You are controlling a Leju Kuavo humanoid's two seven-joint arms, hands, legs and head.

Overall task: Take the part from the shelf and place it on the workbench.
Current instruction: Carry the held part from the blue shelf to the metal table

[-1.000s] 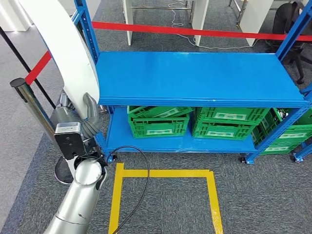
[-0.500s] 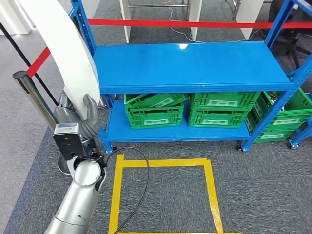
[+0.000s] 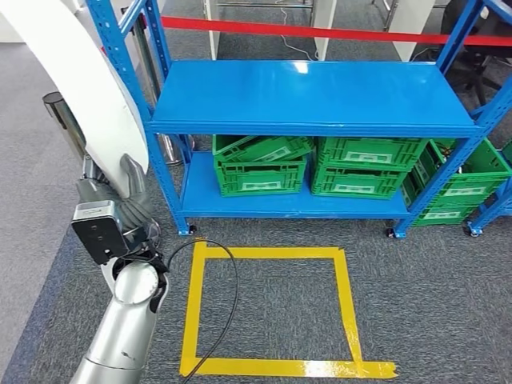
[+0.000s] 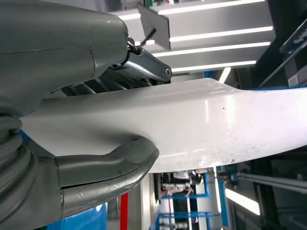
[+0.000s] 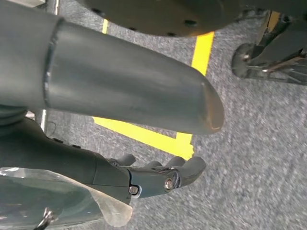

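Nearest to us, our left hand [image 3: 130, 210] is clamped on the long, curved, glossy white panel part [image 3: 78, 88]. In the left wrist view the thick grey thumb [image 4: 108, 165] presses one face of the part [image 4: 203, 124] and the darker fingers [image 4: 145, 62] bear on the other, so we judge the grip firm. The hold sits at the part's lower end; its long axis rises from the hand, up and away, and runs out of the picture at the upper left, away from the left post of the blue metal shelf rack [image 3: 314, 96]. The part is thus already off the shelf and carried on our left side, with most of its length above the grip.

Our right hand [image 5: 159, 175] hangs over the grey carpet with its fingers extended and nothing between them. It takes no share of the load, so the left hand is the one that must set the part down.

On the floor in front of the rack lies a square outline of yellow tape [image 3: 199, 312], with a black cable [image 3: 226, 288] looping across its left side. Under the rack's top board stand green plastic crates [image 3: 259, 172]. The workbench is not before us, so we judge that turning away from the rack comes next, swinging the tall free end clear of the rack's left post.
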